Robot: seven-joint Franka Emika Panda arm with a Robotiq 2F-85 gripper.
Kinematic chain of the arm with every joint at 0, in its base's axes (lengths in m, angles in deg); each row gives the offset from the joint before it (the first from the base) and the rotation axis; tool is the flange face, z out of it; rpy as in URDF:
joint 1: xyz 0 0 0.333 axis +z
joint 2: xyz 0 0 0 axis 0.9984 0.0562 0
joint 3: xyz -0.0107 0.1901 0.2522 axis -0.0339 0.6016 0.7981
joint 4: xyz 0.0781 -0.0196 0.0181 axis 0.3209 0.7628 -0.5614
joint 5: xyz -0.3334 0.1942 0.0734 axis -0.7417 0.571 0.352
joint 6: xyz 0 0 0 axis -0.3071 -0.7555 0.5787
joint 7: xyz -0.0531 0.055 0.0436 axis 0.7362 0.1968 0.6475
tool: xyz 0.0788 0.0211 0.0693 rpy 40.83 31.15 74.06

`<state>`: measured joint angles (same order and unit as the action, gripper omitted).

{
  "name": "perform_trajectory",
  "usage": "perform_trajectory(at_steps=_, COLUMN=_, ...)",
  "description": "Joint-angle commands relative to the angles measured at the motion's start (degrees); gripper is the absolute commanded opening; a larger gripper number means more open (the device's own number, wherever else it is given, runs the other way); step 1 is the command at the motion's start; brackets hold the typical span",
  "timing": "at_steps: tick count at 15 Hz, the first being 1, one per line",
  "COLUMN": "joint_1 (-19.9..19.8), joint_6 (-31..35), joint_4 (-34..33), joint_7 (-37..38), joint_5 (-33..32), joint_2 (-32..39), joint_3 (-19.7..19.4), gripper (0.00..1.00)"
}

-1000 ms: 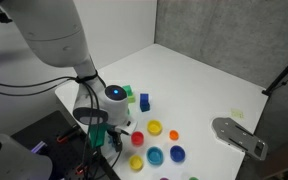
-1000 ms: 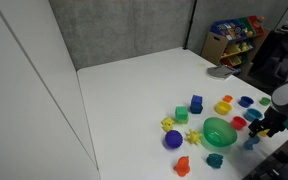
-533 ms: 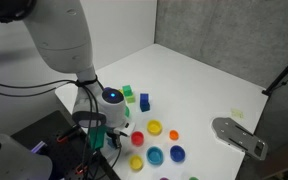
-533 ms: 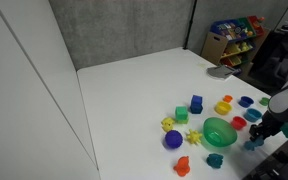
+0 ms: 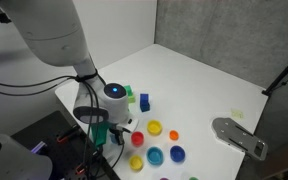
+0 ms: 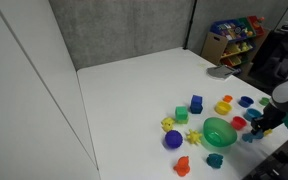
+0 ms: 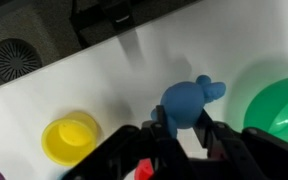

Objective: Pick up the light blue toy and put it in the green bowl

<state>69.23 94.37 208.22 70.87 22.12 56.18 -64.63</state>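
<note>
A white surface [image 6: 134,90] carries a scatter of small colourful plastic toys, with a robot arm reaching down among them. In the wrist view the gripper [image 7: 184,122] is closed on the light blue toy [image 7: 192,97], a knobbly little piece pinched between the two dark fingers [image 7: 160,130]. The toy sits just beside the green bowl [image 7: 277,108], outside its rim, on the side facing a yellow cup [image 7: 71,137] that stands well apart from the bowl. The toy is lifted off the surface. In an exterior view the green bowl [image 6: 220,131] is the largest toy, and the gripper [image 6: 257,128] hangs just beside it at the surface edge; the toy itself can be seen there under the fingers. Around the bowl lie a purple ball [image 6: 173,139], a yellow-green star [image 6: 192,137], a teal piece [image 6: 215,160] and an orange piece [image 6: 182,166], all near it. A green cube [image 6: 181,114] and a dark blue upright block [image 6: 196,103] stand a little farther from the bowl. A red piece [image 6: 239,123] lies between the bowl and the gripper, with blue discs [image 6: 252,115] near it. In an exterior view the wrist and gripper [image 5: 112,130] cover most of the bowl.
</note>
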Motion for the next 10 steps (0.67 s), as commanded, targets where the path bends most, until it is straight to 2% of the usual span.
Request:
perform_trajectory(at_steps=1, joint_1=2.6, joint_6=-5.0, joint_4=1.7, joint_7=2.0, joint_5=0.3, joint_2=-8.7, joint_3=-0.3, gripper=0.1)
perform_trajectory(at_steps=3, joint_1=4.6, joint_6=-6.9, joint_4=0.5, joint_7=3.2, joint_5=0.2, joint_2=-11.3, joint_3=-0.4, gripper=0.1)
perform_trajectory(at_steps=5, joint_1=5.6, joint_6=-8.2, joint_4=2.0, joint_7=4.3, joint_5=0.8, joint_2=-16.5, joint_3=1.7, gripper=0.1)
perform_trajectory(at_steps=10, joint_1=9.8, joint_6=-6.2, joint_4=0.0, joint_7=8.5, joint_5=-0.7, joint_2=-17.9, joint_3=4.0, gripper=0.1)
